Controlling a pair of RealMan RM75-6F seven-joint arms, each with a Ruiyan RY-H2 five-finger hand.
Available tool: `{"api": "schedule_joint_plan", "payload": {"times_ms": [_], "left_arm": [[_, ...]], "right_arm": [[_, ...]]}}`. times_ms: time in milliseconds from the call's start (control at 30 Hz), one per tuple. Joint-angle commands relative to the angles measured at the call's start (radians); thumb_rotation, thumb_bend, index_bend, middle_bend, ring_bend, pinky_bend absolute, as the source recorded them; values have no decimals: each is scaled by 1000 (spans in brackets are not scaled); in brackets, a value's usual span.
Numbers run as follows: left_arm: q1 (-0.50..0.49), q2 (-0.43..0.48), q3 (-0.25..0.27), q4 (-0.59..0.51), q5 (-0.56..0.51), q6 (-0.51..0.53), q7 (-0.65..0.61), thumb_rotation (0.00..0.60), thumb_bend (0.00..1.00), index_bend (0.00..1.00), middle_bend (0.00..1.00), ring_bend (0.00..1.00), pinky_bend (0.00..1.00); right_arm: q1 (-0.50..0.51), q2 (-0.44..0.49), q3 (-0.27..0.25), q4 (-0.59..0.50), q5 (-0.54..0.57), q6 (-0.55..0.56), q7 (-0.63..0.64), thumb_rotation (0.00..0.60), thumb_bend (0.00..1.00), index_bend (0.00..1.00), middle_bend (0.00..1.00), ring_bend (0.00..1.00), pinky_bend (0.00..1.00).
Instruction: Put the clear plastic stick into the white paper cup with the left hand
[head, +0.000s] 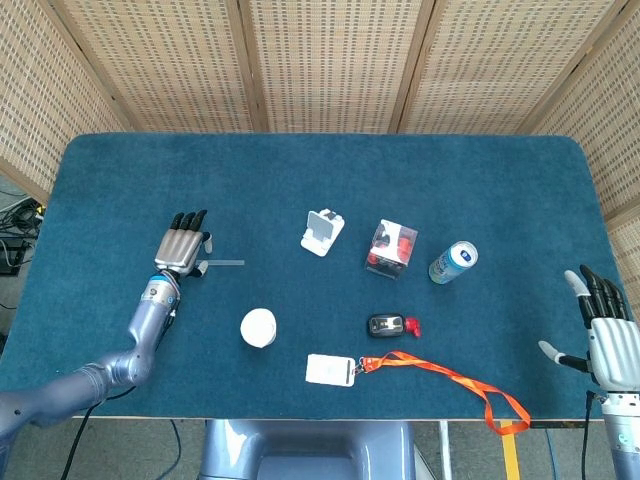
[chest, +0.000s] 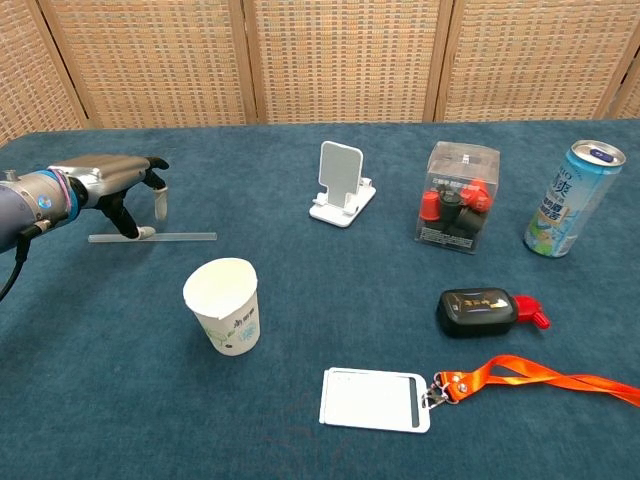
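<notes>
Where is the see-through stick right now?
The clear plastic stick lies flat on the blue table's left side, behind the white paper cup, with the left hand over its left end.

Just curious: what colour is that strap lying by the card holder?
Bright orange; the strap shows best in the chest view.

My left hand (head: 181, 249) hovers fingers-spread over the clear plastic stick's (head: 222, 263) near end. The white paper cup (head: 258, 327) stands off to its right, nearer me. My right hand (head: 610, 340) is open, well apart.
</notes>
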Motion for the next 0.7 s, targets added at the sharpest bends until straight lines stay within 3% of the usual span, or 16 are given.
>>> {"api": "schedule_joint_plan", "payload": {"times_ms": [33,700], "left_arm": [[-4,-8,6,11,-5,-7,0,600,360,494,0,0,0],[-21,-39,27,52,-31,-19,17,600,368,509,0,0,0]], "right_arm": [[0,0,0,0,-1,0,0,600,83,78,0,0,0],[-1,0,3,4,1,3,12,600,83,78,0,0,0]]}}
